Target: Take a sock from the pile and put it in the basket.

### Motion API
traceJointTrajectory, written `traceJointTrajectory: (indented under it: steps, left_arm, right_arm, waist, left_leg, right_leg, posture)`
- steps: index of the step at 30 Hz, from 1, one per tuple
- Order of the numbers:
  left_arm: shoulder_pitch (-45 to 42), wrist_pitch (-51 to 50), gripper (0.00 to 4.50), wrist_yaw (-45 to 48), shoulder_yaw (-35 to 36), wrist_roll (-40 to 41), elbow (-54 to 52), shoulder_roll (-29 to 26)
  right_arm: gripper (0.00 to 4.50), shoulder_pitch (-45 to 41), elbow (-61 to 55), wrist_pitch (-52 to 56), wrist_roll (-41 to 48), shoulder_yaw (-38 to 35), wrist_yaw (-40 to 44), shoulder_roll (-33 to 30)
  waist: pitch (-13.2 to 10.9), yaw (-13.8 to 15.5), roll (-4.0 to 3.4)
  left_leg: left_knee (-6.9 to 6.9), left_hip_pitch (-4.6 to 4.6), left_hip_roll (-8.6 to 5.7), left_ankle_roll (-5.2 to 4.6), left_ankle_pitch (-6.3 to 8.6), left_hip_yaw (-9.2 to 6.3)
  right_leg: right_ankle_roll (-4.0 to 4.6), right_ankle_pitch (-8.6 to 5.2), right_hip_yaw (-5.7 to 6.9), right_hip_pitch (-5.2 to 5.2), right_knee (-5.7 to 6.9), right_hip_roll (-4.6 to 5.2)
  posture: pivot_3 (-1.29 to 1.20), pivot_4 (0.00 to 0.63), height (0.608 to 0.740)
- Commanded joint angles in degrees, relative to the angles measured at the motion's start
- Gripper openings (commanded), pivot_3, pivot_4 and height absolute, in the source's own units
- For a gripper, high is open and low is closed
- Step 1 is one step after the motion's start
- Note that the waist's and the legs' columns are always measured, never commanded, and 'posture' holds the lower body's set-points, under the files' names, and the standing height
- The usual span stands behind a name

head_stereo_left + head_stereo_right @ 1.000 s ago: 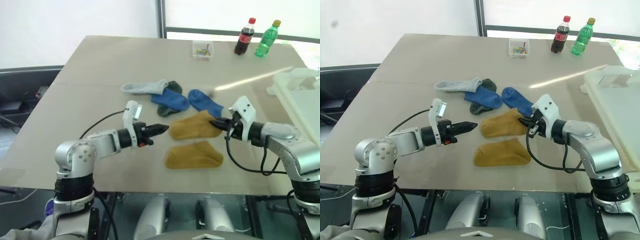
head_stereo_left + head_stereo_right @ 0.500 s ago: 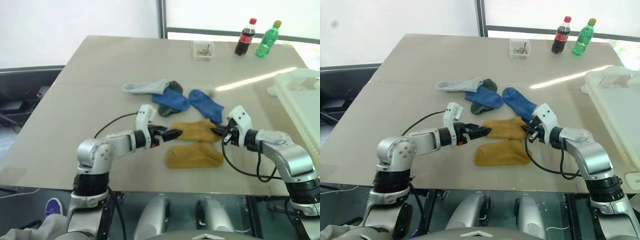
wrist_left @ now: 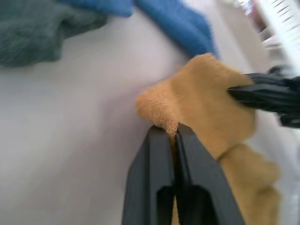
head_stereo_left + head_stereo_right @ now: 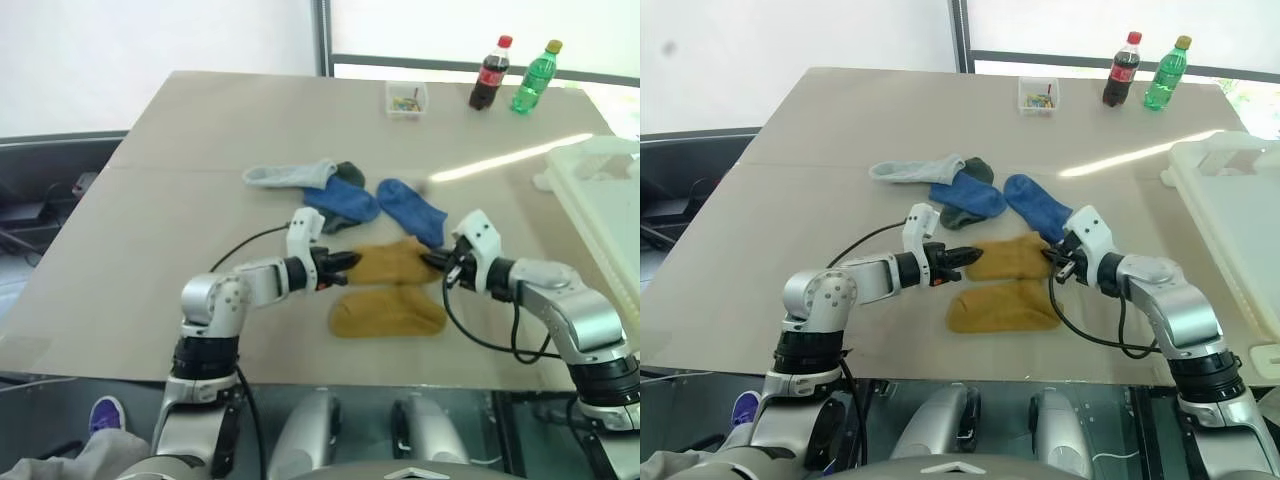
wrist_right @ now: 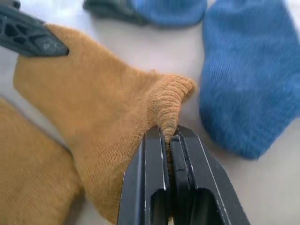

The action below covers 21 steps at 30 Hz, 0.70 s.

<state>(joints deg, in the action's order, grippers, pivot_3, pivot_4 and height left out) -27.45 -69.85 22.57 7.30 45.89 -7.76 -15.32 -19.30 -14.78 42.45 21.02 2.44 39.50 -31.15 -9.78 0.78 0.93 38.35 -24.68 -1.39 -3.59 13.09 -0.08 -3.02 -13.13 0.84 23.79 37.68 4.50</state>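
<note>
We have one mustard sock (image 4: 392,262) pinched at both ends: our left gripper (image 4: 343,264) clamps one end, our right gripper (image 4: 435,262) the other. It lies between the jaws, beside the pile (image 4: 345,195). Carrying it to the basket (image 4: 600,215), well beyond our right jaws, remains.

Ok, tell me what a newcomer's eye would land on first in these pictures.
Most striking is the mustard sock at the table's middle, pinched at opposite ends by both tools: the left tool and the right tool, each shut on its fabric. Behind it lies the rest of the pile, with a second mustard sock in front, and the white basket sits at the table's right edge.
</note>
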Motion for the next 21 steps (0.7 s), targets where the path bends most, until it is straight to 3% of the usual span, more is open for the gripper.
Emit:
traceJointTrajectory:
  steps: [1, 5, 9, 16, 21]
  left_arm:
    - [-1.08, -5.16, 0.06, 1.94, 5.76, 8.81, -5.40, -1.38]
    - [0.09, -12.75, 0.06, 2.16, 12.91, 19.17, -7.24, -5.62]
    - [3.33, -18.06, 0.06, 3.17, 14.18, 25.22, -8.92, -11.08]
    - [10.46, -14.20, 0.06, 2.96, 5.64, 20.41, -14.78, -14.61]
    - [11.04, -11.53, 0.06, 1.98, 4.19, 19.49, -14.88, -13.27]
  right_arm:
    - [0.00, -0.22, -6.95, 2.26, 6.16, -5.66, 1.06, -0.66]
    - [0.00, 2.19, -14.51, 10.08, 14.63, -9.72, 1.02, -2.15]
    - [0.00, 6.80, -21.21, 15.75, 19.68, -11.21, -0.26, -4.72]
    - [0.00, 15.44, -26.86, 15.51, 18.66, -8.08, -4.86, -5.30]
    - [0.00, 16.39, -24.94, 12.90, 15.67, -5.83, -6.69, -4.87]
  waist:
    - [-0.01, -0.03, 0.00]
    - [-0.01, -0.05, 0.00]
    - [-0.01, -0.08, -0.01]
    - [0.00, 0.06, 0.01]
    - [0.00, 0.04, -0.01]
  left_leg:
    - [0.00, -0.03, 0.01, 0.00, 0.00, -0.01]
    - [-0.01, 0.00, 0.03, 0.00, 0.00, -0.03]
    - [-0.03, 0.00, 0.05, -0.02, 0.02, -0.04]
    - [0.00, 0.02, 0.02, -0.03, 0.03, -0.02]
    - [-0.01, 0.01, 0.07, -0.02, 0.03, -0.02]
  right_leg:
    - [0.00, 0.00, 0.00, 0.03, 0.00, 0.00]
    - [0.00, 0.00, 0.01, 0.01, 0.00, -0.02]
    - [0.01, -0.02, 0.01, 0.01, -0.02, -0.01]
    - [0.24, -0.15, -0.02, -0.03, -0.06, 0.09]
    - [0.25, -0.16, -0.03, 0.01, -0.08, 0.09]
  posture:
    - [0.00, 0.150, 0.729]
    - [0.00, 0.150, 0.729]
    - [0.00, 0.150, 0.729]
    - [0.00, 0.150, 0.729]
    - [0.00, 0.150, 0.729]
